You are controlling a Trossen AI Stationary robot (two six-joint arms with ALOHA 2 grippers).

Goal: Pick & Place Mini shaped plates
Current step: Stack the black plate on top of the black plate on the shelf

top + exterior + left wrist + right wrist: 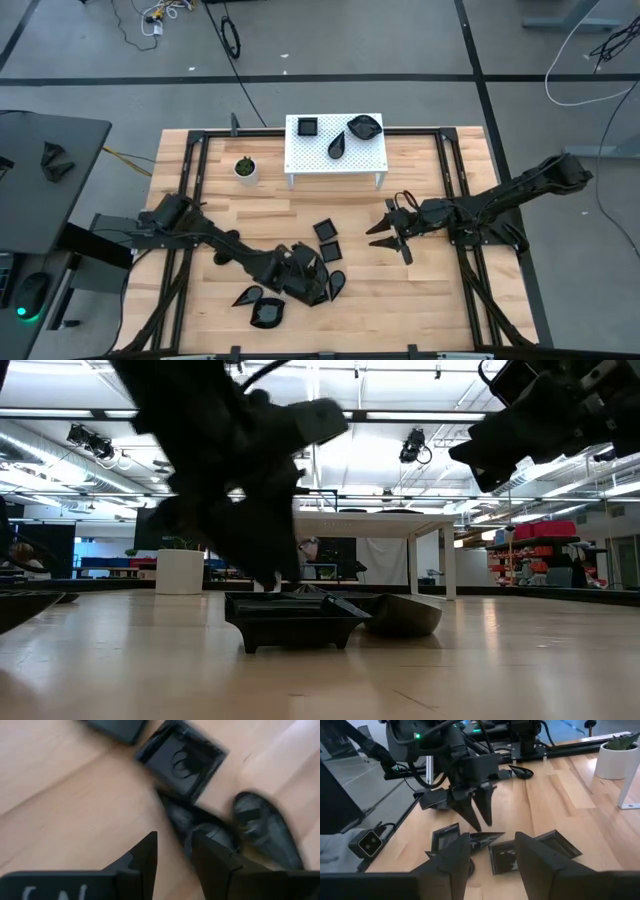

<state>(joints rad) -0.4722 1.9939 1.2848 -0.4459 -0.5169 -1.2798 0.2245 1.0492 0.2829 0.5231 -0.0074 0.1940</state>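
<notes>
Several glossy black mini plates lie flat on the wooden table: three square ones (pixel 324 230) (pixel 329 250), two teardrops (pixel 336 285), a leaf shape (pixel 248 296) and a rounded one (pixel 267 315). Three more rest on the white perforated stand (pixel 335 165). My left gripper (pixel 308 278) points down over the cluster, open by a narrow gap (pixel 174 837), just above a dark teardrop plate (pixel 200 827) and near a square plate (pixel 180 760). My right gripper (pixel 390 240) hovers partly open (pixel 492 845) to the right of the square plates.
A small white pot with a green plant (pixel 245 168) stands left of the stand, near the far edge. Black frame rails (pixel 452 180) run along the table's sides. Bare wood lies between the stand and the plates and at the near right.
</notes>
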